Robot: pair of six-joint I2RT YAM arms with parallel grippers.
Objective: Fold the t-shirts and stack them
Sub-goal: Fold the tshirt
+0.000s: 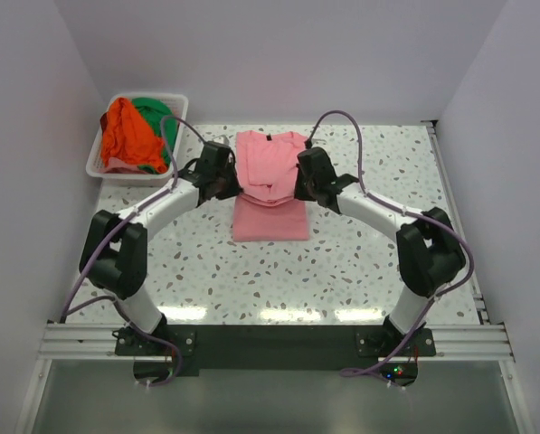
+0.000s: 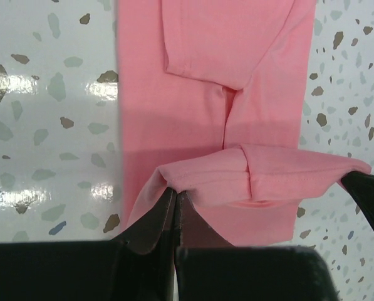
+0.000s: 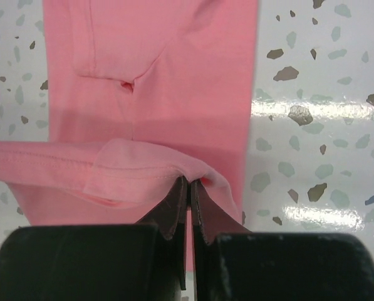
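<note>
The pink t-shirt point(image 1: 270, 185) lies lengthwise in the middle of the table, folded narrow, with its hem lifted. My left gripper point(image 1: 232, 188) is shut on the shirt's left corner point(image 2: 174, 182) and my right gripper point(image 1: 298, 190) is shut on its right corner point(image 3: 193, 175); both hold the raised hem above the lower layer of the shirt. In the left wrist view the shirt point(image 2: 205, 75) fills the centre; it does the same in the right wrist view point(image 3: 155, 63). The orange t-shirt point(image 1: 125, 136) and the green t-shirt point(image 1: 154, 113) lie bunched in the basket.
A white slotted basket point(image 1: 102, 167) stands at the back left of the speckled table point(image 1: 378, 262). White walls close in the left, back and right sides.
</note>
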